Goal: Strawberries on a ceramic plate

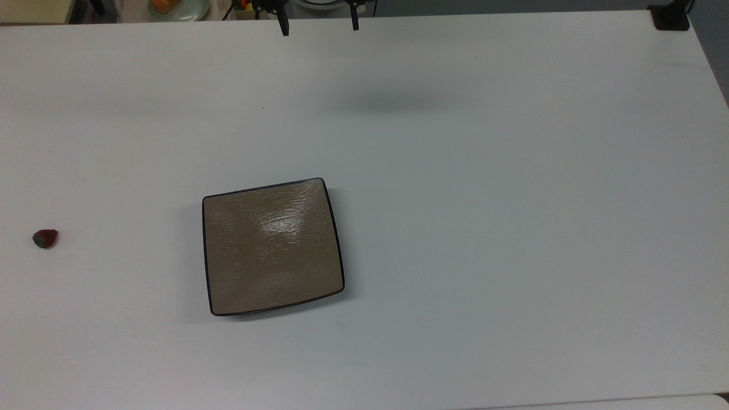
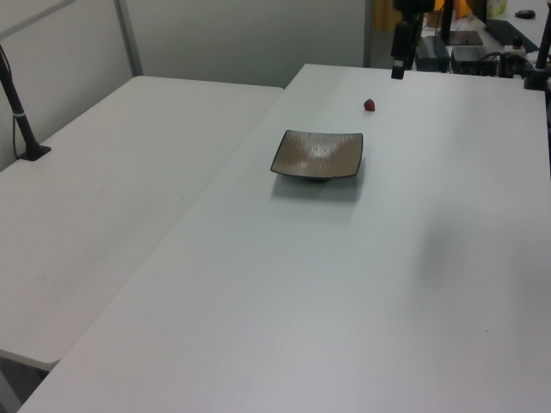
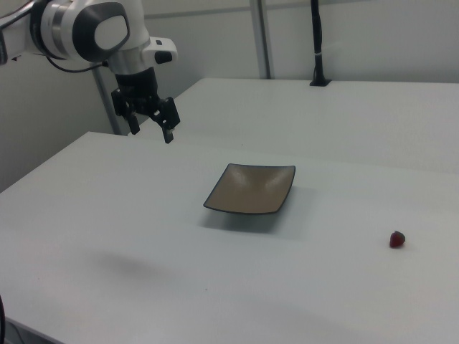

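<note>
The tiny red strawberry (image 1: 45,238) with its green end lies on the white table near the top view's left edge, far from the plate. It also appears as the strawberry (image 2: 369,105) and the strawberry (image 3: 397,239). The square tan-brown ceramic plate (image 1: 273,245) with a dark rim rests bare near the table's middle, also seen as the plate (image 2: 318,153) and the plate (image 3: 251,188). My gripper (image 1: 319,27) hangs high above the table's far edge at the top view's top, open and holding nothing. In the right view the gripper (image 3: 150,131) hovers left of the plate.
A black camera post (image 1: 672,17) is clamped at the top view's upper right corner. A second white table (image 2: 112,172) adjoins on the left view's left, with another black post (image 2: 21,103). Equipment and cables (image 2: 469,43) crowd the far end in the left view.
</note>
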`<state>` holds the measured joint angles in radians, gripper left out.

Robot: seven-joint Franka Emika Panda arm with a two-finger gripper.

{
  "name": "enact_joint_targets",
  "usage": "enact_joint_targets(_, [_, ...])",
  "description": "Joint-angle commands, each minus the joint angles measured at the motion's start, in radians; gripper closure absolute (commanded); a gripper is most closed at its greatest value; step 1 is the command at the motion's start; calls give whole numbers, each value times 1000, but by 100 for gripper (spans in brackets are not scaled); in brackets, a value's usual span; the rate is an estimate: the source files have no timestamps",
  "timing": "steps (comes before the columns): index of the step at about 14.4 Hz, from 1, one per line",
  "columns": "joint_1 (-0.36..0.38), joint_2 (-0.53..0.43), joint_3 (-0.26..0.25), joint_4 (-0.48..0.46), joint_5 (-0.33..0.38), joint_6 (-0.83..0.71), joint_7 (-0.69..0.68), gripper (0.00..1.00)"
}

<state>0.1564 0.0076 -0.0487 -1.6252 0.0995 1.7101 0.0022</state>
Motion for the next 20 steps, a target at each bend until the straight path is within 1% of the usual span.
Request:
enact_joint_targets(1, [9,-6,-16,-13,9,58,-13,0])
enact_joint_targets(13, [6,-8,-16,-13,13,60,-24,0])
enact_joint_targets(16, [-5,-9,-14,-12,13,59,-31,0])
enact_joint_targets(20, [-20,-14,-14,31,6,54,-21,0])
